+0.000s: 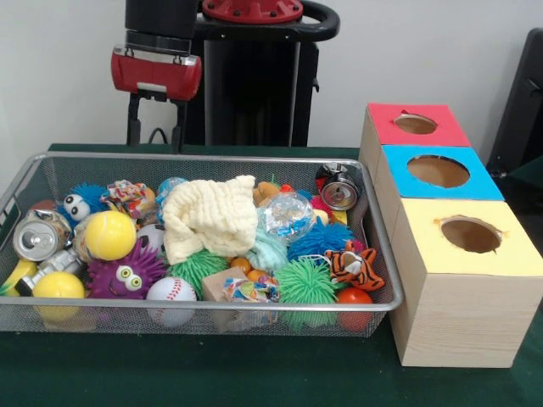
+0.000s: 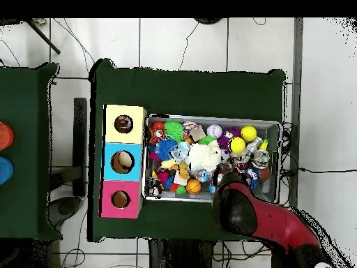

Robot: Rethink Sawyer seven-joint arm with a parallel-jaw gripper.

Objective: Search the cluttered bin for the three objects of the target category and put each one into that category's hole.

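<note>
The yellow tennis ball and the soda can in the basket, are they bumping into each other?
Cannot tell. In the front view the yellow tennis ball sits right beside the soda can in the wire basket, but another toy fills the space between them, hiding any contact or gap.

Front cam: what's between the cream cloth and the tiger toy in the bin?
In the front view, a clear crinkly ball, a mint spiky ball and a blue spiky ball lie between the cream cloth and the tiger toy.
</note>
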